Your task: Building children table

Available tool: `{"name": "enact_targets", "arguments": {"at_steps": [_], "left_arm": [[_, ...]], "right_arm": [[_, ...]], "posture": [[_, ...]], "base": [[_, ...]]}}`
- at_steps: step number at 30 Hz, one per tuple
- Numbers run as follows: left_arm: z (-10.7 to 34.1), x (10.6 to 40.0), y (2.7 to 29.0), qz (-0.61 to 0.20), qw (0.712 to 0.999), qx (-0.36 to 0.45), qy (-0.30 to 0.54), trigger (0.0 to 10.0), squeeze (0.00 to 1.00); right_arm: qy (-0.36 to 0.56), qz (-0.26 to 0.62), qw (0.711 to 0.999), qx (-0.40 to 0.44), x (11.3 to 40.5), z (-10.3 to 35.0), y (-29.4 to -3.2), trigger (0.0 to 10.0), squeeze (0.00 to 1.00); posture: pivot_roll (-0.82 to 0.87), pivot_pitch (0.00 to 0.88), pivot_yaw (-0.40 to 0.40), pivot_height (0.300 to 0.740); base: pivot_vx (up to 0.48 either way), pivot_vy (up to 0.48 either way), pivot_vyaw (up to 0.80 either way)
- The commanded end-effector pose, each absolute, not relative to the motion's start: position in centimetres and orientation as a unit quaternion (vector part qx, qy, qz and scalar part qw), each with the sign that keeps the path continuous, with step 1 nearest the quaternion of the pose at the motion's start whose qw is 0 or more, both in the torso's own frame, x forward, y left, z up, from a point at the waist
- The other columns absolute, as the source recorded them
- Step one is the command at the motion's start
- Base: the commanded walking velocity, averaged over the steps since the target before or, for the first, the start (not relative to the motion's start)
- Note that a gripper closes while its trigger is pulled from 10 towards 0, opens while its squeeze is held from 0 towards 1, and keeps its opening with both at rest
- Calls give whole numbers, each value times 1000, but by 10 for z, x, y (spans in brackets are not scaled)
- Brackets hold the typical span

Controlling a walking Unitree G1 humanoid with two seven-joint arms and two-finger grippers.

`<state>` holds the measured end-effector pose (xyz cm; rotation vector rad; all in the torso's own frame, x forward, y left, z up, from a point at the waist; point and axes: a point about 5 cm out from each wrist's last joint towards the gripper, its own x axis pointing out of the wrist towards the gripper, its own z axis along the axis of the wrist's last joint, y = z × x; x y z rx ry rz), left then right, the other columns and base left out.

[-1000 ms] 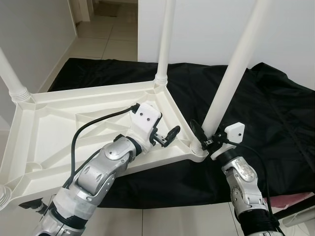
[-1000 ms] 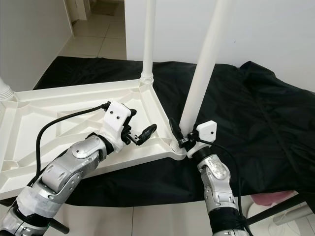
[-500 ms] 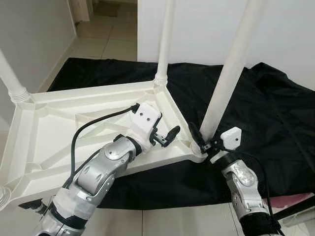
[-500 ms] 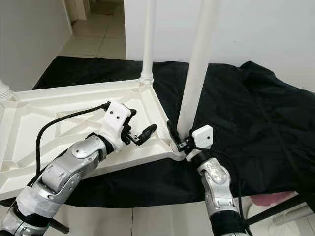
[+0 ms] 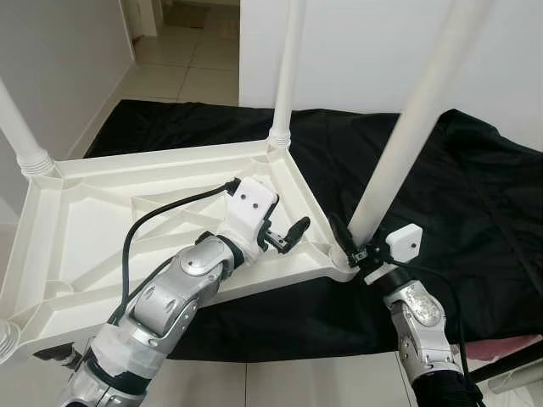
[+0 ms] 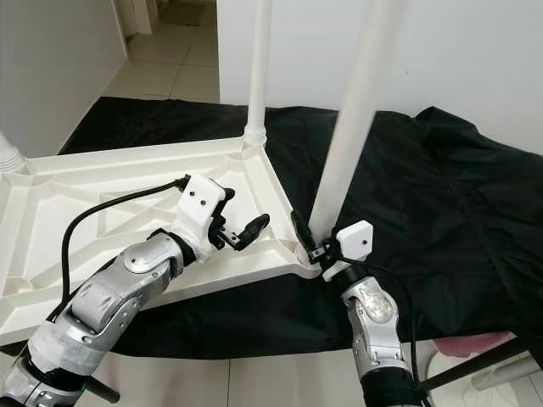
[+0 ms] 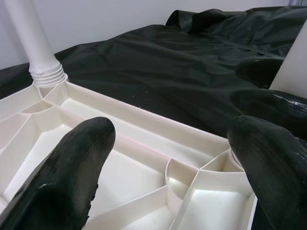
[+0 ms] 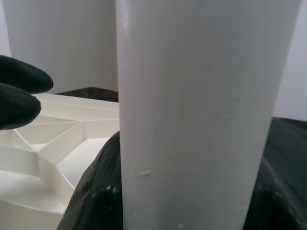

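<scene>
Right gripper (image 5: pixel 352 248) clamps the base of the near-corner leg (image 5: pixel 405 127) of the upturned white tabletop (image 5: pixel 93 216), which lies on black cloth (image 5: pixel 475 195). Left gripper (image 5: pixel 293 233), fingers apart, hovers over the tabletop's rim beside that corner. Other legs already stand in their sockets; this one looks not yet seated. Since half a second ago it has tilted further right.
</scene>
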<state>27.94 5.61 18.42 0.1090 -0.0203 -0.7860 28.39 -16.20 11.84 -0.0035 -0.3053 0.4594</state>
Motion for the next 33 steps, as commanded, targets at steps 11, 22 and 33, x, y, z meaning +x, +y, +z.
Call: {"name": "enact_targets", "arguments": {"at_steps": [11,22,33], "left_arm": [[184,275,50,-446,893,57,-5,10000,0],[182,272,49,-445,894,55,-4,10000,0],[183,273,52,-446,893,60,-18,10000,914]], "right_arm": [[-29,220,975,26,283,82,-164,10000,0],[-24,183,983,17,285,86,-165,10000,0],[-132,209,968,52,279,133,-157,10000,0]], "posture": [[-30,6,-34,740],[-24,4,-50,740],[-21,3,-55,740]], "base": [[0,0,0],[0,0,0],[0,0,0]]}}
